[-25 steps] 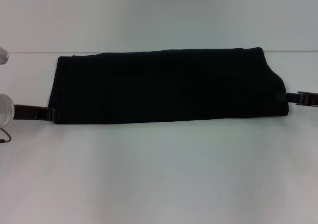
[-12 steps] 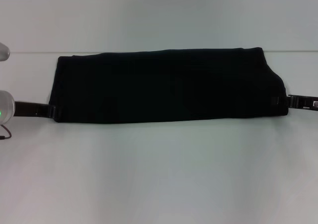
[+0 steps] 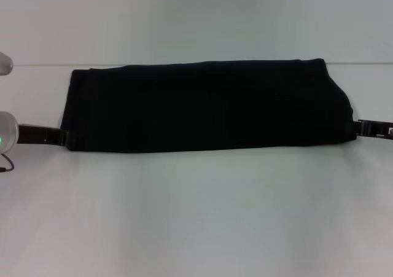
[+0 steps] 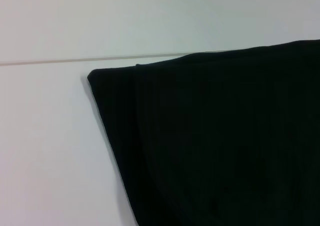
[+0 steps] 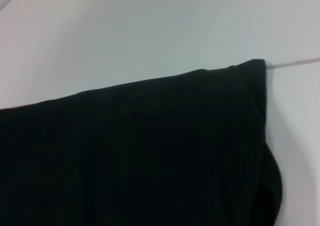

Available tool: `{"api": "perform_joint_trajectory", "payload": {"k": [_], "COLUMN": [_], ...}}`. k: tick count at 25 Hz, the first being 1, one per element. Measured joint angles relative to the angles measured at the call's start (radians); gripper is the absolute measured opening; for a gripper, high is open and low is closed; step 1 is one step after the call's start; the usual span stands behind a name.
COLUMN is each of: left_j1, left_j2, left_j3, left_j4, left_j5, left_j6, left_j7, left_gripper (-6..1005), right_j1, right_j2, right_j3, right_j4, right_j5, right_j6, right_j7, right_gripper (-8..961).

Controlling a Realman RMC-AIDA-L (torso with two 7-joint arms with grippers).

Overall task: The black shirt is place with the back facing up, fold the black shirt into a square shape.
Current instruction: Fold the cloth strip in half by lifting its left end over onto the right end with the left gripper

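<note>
White tabletop (image 3: 196, 215) holds the big soft black shirt (image 3: 209, 105), already a long flat band across the middle. The left gripper (image 3: 61, 137) sits at one end, the right gripper (image 3: 359, 128) at the other. I cannot tell if either is pinching cloth. If one slips, the fold goes crooked.

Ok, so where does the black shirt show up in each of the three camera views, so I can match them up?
Head view: the black shirt lies as a wide folded band across the middle of the white table.
Left wrist view: it fills the lower right, one corner pointing up left.
Right wrist view: it fills the lower half, one corner at upper right.
Shared landmark: the table's seam line, running behind the shirt in every view.
</note>
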Motion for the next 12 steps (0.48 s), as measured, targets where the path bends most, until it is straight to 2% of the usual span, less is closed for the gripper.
{"api": "perform_joint_trajectory", "payload": {"k": [3, 8, 12], "left_j1": [0.002, 0.006, 0.011], "left_j2": [0.000, 0.002, 0.003], "left_j3": [-0.001, -0.009, -0.011], "left_j4": [0.001, 0.013, 0.030], "left_j5": [0.000, 0.000, 0.000], "left_j6": [0.000, 0.000, 0.003], "left_j7": [0.000, 0.000, 0.000], "left_gripper": [33, 39, 45], "right_j1": [-0.010, -0.022, -0.035], "right_j2": [0.000, -0.009, -0.011], "right_j3": [0.005, 0.016, 0.024], "right_j4": [-0.007, -0.016, -0.033], "right_j5": [0.003, 0.005, 0.005], "right_j6": [-0.006, -0.034, -0.064], "right_j7": [0.000, -0.002, -0.002], "right_gripper": [43, 9, 28]}}
